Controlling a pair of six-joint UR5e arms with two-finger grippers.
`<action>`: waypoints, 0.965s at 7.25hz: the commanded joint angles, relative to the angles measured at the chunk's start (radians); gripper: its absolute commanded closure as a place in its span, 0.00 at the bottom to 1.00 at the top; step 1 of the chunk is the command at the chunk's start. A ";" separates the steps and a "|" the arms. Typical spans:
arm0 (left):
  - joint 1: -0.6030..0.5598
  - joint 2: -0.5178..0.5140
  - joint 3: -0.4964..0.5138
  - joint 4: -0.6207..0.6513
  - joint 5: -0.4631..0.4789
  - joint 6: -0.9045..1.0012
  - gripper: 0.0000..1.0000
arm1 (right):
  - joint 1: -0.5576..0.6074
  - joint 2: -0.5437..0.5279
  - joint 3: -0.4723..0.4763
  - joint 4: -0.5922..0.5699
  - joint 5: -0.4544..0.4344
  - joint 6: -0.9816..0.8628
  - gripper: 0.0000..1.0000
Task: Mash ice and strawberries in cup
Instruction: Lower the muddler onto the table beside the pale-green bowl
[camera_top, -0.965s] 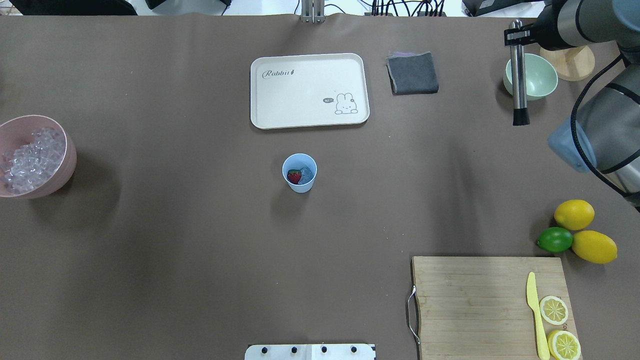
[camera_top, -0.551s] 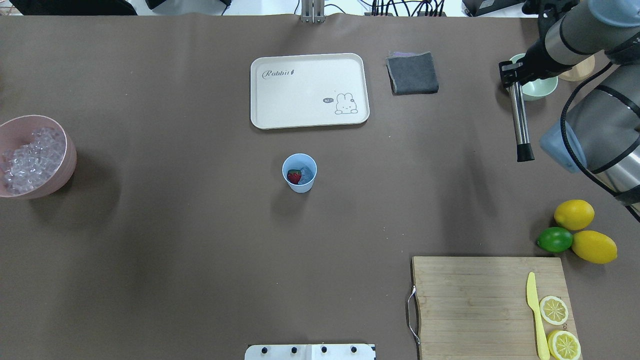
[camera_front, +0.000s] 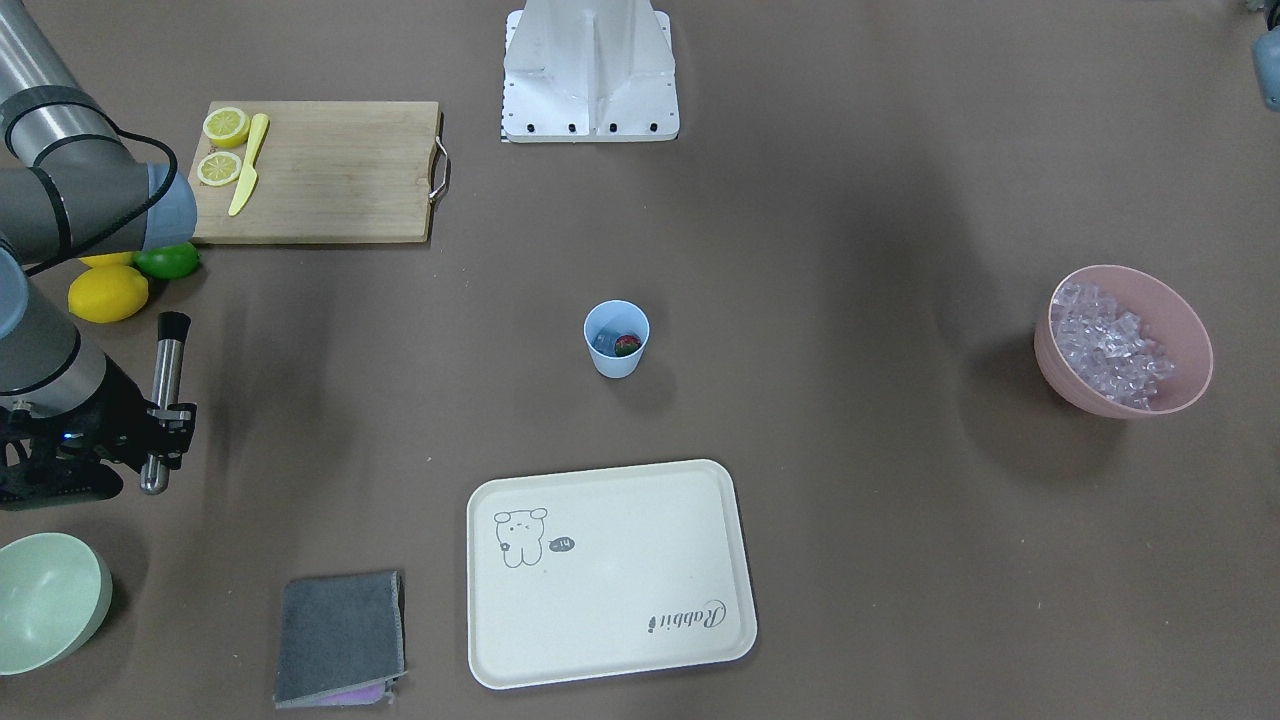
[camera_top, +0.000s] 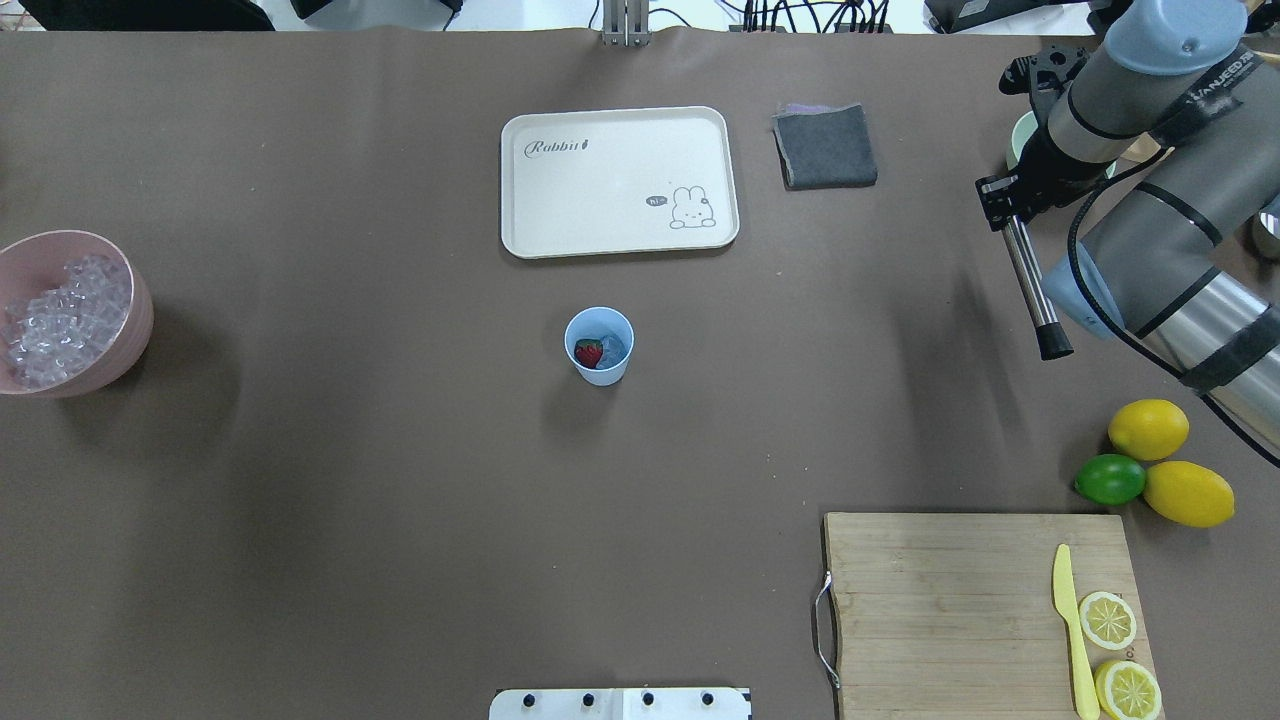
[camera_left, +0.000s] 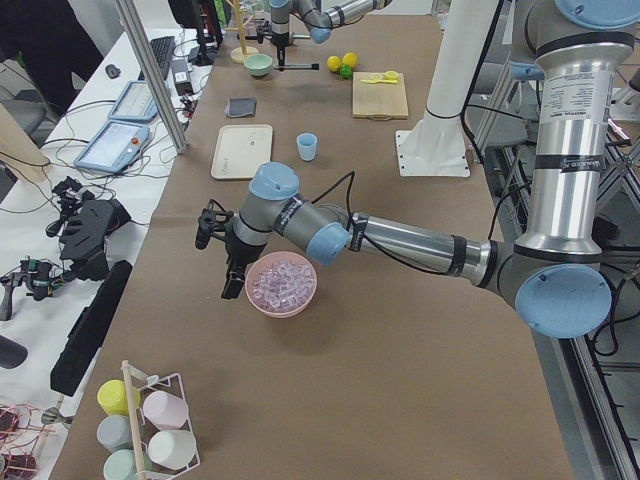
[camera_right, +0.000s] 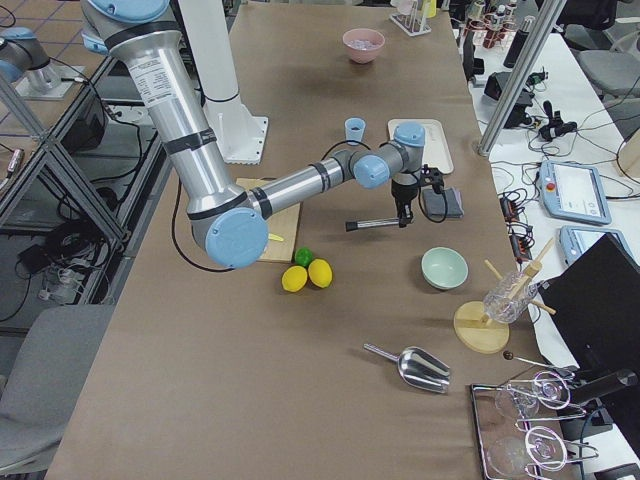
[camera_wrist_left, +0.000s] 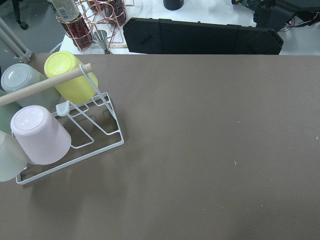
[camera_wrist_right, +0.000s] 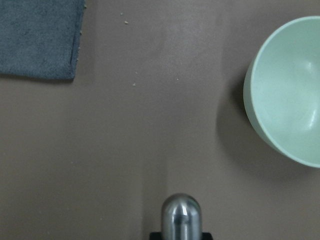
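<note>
At 3 o'clock from the cup (camera_top: 599, 346), the muddler (camera_top: 1030, 290) is clamped in the jaws of the right gripper (camera_top: 1003, 203) and has been swung off the green bowl (camera_front: 50, 600) toward it. The strawberry (camera_top: 588, 352) and ice (camera_top: 612, 347) lie inside, unmashed. The left gripper (camera_left: 230, 280) is empty; whether it is open cannot be judged.

Table (camera_top: 300, 500): we saw brown covering over its whole top.
Floor (camera_right: 50, 12): we noted reddish-brown tiles.
Side bench (camera_right: 600, 120): we found it white.
Chair (camera_right: 25, 400): we saw grey upholstery.
</note>
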 joint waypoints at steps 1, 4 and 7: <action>0.000 -0.001 0.014 -0.023 0.002 0.001 0.02 | 0.023 -0.002 -0.043 0.000 0.079 -0.032 1.00; 0.002 -0.009 0.014 -0.021 0.003 0.003 0.02 | 0.021 0.004 -0.146 0.041 0.105 -0.027 1.00; 0.002 -0.009 0.013 -0.023 0.003 0.003 0.02 | 0.012 0.026 -0.178 0.058 0.098 -0.012 1.00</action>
